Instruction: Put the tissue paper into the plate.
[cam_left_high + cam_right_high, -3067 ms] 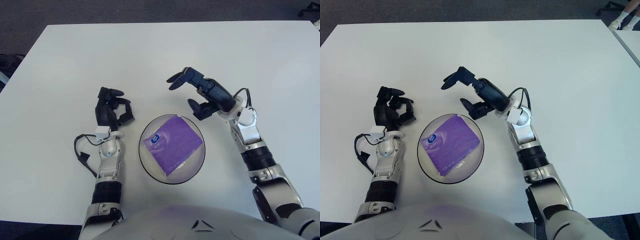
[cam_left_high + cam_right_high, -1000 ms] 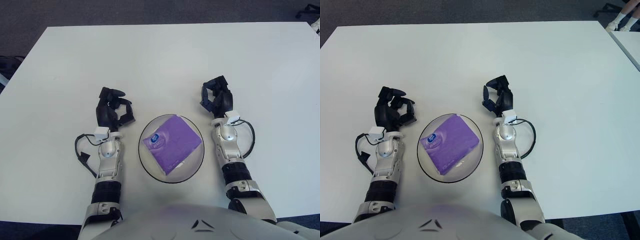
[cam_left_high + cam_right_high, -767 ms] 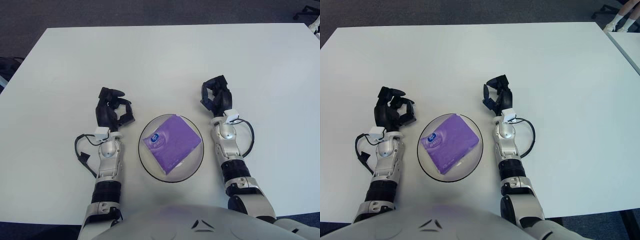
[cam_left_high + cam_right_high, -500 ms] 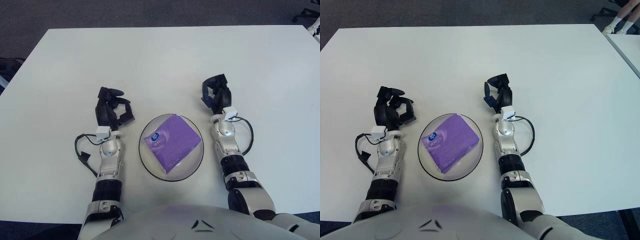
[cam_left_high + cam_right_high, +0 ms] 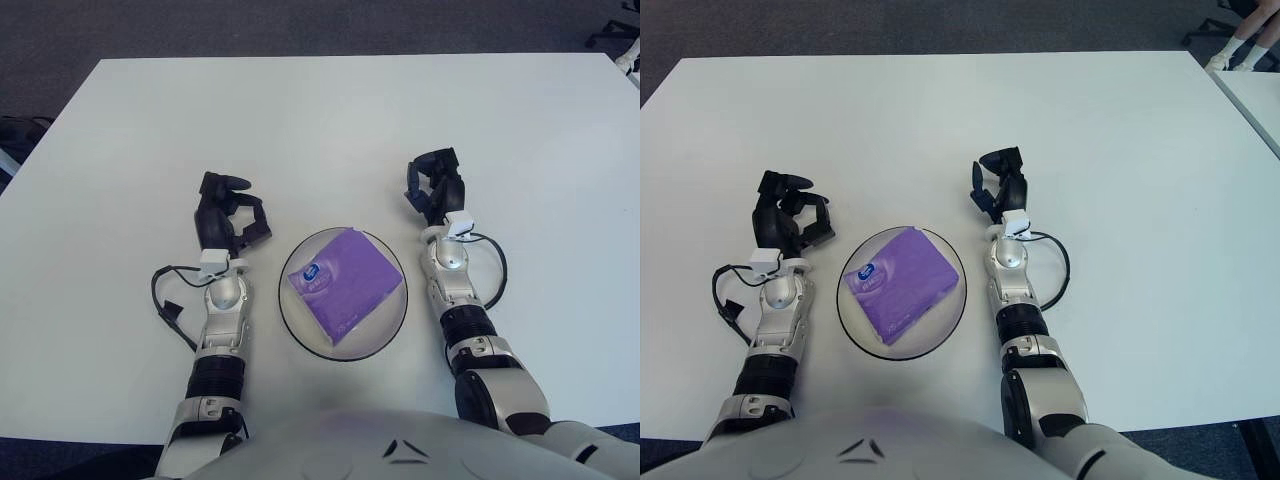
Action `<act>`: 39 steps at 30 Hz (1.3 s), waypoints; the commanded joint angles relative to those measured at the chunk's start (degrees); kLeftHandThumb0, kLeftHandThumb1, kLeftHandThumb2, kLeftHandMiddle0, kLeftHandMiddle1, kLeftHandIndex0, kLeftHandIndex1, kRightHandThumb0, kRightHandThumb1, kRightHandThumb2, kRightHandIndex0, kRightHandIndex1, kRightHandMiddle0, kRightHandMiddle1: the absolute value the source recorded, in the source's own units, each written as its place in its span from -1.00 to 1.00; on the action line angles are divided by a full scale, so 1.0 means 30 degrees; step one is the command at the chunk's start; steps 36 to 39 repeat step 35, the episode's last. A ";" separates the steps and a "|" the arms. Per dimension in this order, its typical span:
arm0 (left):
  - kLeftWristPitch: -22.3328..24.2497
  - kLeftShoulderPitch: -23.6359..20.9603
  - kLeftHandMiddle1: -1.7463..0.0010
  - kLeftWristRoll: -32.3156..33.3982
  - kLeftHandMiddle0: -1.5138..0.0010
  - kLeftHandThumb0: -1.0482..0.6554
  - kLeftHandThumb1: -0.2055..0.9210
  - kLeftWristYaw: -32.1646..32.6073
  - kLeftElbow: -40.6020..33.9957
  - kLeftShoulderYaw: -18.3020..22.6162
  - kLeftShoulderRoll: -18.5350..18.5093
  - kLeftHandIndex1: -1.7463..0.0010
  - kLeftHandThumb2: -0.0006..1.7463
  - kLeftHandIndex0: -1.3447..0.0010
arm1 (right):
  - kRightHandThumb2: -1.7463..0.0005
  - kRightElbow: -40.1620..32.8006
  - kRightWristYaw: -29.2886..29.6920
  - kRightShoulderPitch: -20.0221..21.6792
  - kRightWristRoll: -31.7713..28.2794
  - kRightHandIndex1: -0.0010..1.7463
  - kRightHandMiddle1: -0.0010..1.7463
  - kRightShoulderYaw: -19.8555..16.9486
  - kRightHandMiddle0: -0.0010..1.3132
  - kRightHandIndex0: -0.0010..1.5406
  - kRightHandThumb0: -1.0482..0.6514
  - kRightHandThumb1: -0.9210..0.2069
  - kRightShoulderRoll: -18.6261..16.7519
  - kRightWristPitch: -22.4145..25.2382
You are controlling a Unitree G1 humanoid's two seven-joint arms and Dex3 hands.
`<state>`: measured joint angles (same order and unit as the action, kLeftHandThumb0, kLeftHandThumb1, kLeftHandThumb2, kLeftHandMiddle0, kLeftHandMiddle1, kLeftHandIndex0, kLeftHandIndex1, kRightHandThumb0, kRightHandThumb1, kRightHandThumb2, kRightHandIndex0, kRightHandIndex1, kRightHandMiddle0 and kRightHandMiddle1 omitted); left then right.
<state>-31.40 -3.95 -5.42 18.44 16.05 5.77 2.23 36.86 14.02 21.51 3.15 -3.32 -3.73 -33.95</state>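
One tissue pack [image 5: 343,283] hides most of the plate [image 5: 386,329].

You are looking down from the robot's head through two eyes set side by side, both facing forward and steeply down at the white table [image 5: 330,120], close enough that the robot's own chest fills the bottom edge. Both views share almost the whole scene: the plate [image 5: 290,318] sits low and centre in the left eye and shifts left of centre in the right eye. The right eye also shows a second table's corner [image 5: 1262,95] at its upper right.
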 commanded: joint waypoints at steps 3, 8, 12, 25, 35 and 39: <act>0.0073 0.2292 -0.61 -0.2009 0.03 0.22 -0.03 0.1018 0.3770 -0.0544 -0.0338 -1.00 0.36 0.38 | -0.02 0.2171 0.0521 -0.2397 0.1041 0.56 1.00 0.0481 -0.46 -0.24 -0.22 -0.54 -0.0027 -0.0323; 0.0204 0.2217 -0.60 -0.2166 0.03 0.22 -0.01 0.1271 0.3979 -0.0754 -0.0524 -1.00 0.35 0.39 | -0.04 0.2355 0.0644 -0.2474 0.1168 0.57 1.00 0.0704 -0.45 -0.23 -0.22 -0.51 0.0064 -0.0332; 0.0285 0.2178 -0.60 -0.2162 0.03 0.22 0.00 0.1322 0.4067 -0.0910 -0.0691 -1.00 0.34 0.39 | -0.05 0.2438 0.0769 -0.2503 0.1232 0.58 1.00 0.0838 -0.44 -0.23 -0.23 -0.50 0.0084 -0.0257; 0.0582 0.2096 -0.60 -0.1792 0.02 0.22 -0.01 0.0967 0.4206 -0.1376 -0.1100 -1.00 0.35 0.39 | -0.05 0.2682 0.0822 -0.2702 0.1116 0.59 1.00 0.1191 -0.45 -0.23 -0.23 -0.51 -0.0042 -0.0236; 0.0859 0.2107 -0.61 -0.0988 0.03 0.22 -0.03 0.0107 0.4058 -0.1445 -0.1142 -1.00 0.36 0.38 | -0.01 0.2304 0.1888 -0.3125 0.1866 0.58 1.00 0.1662 -0.47 -0.26 -0.22 -0.55 -0.0237 -0.0325; 0.0859 0.2107 -0.61 -0.0988 0.03 0.22 -0.03 0.0107 0.4058 -0.1445 -0.1142 -1.00 0.36 0.38 | -0.01 0.2304 0.1888 -0.3125 0.1866 0.58 1.00 0.1662 -0.47 -0.26 -0.22 -0.55 -0.0237 -0.0325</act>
